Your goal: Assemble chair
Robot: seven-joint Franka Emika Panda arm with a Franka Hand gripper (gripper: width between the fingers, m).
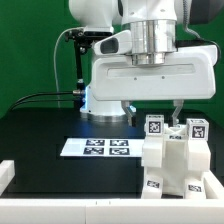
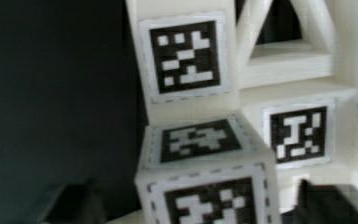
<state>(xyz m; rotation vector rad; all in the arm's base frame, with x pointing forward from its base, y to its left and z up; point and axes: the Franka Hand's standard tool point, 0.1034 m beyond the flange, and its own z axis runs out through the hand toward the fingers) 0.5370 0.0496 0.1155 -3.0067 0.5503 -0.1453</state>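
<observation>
White chair (image 1: pixel 172 160) assembly foreground, gripper (image 1: pixel 178 118) above, marker board (image 1: pixel 100 148) behind

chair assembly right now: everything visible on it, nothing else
The chair assembly is a cluster of chunky white plastic-looking blocks and bars, most faces bearing square black-and-white tags. It stands on the black table at the exterior view's right, near the front edge, beside the marker board. Two tagged posts rise from its top. The gripper hangs directly over it, fingers reaching down by the posts; contact cannot be confirmed. The wrist view shows stacked tagged blocks close up with an open-framed part behind.
</observation>
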